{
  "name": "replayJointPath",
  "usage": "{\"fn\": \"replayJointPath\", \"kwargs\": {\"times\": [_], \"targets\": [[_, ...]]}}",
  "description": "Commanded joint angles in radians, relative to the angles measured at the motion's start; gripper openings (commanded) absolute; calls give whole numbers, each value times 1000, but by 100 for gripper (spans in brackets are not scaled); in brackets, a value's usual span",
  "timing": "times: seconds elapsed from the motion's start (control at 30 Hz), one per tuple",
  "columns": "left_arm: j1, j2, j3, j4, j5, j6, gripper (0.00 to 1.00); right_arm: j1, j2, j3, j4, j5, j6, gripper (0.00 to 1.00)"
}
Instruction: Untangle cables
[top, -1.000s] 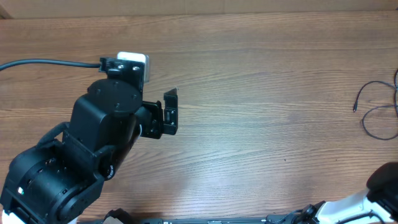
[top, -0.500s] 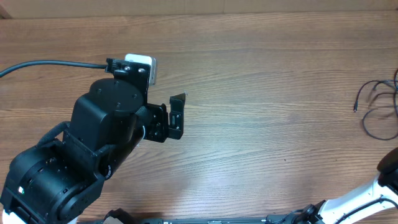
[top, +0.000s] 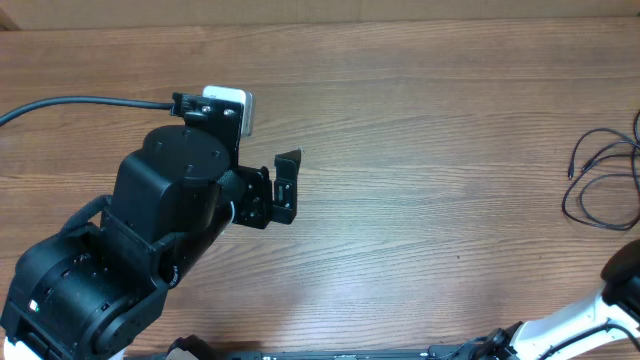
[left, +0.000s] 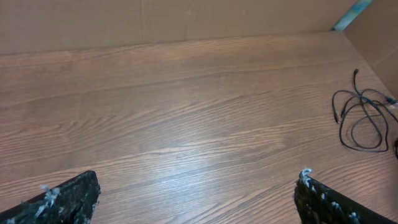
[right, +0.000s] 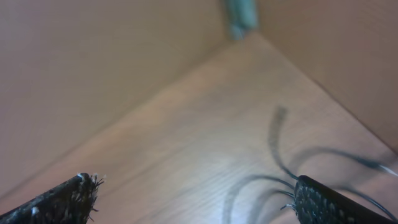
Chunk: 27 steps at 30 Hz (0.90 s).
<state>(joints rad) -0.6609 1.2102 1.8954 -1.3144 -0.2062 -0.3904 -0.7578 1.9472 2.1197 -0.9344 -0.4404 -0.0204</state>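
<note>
Thin black cables (top: 600, 185) lie in loose loops at the table's far right edge. They also show in the left wrist view, cables (left: 360, 118), well off to the right. My left gripper (top: 285, 188) hangs over the left half of the table, far from them. Its jaws are wide open on bare wood in the wrist view, left gripper (left: 198, 176). My right gripper (right: 194, 182) is open well above the blurred cables (right: 277, 149), whose loops run behind its right finger (right: 329, 202). Nothing sits between its fingers.
The left arm's black body (top: 150, 230) fills the lower left of the table, its feed cord (top: 70, 100) trailing to the left edge. Part of the right arm (top: 620, 290) shows at the bottom right corner. A cardboard wall (left: 186, 22) backs the table.
The right gripper has opened and let the cables go, and their loop has spread left and down. The left gripper shifted slightly to the right early on.
</note>
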Motion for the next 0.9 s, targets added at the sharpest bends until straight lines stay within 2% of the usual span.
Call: {"fn": "replayJointPath", "kwargs": {"times": [0.0,0.33,0.57,0.73,0.87], "targets": [[-5,-13,39,-17,-38,2,100,69,-124,16,10,-123,-23,100],[-5,-76,132,-80,-127,10,100,339,-330,16,-83,-101,-22,100],[-5,-76,132,-100,-135,16,100,564,-470,16,-242,71,-117,100],[-5,-88,132,-127,-166,0,100,748,-562,16,-330,213,-120,100],[-5,-111,132,-140,-155,-33,99,922,-621,15,-429,399,-120,100]]}}
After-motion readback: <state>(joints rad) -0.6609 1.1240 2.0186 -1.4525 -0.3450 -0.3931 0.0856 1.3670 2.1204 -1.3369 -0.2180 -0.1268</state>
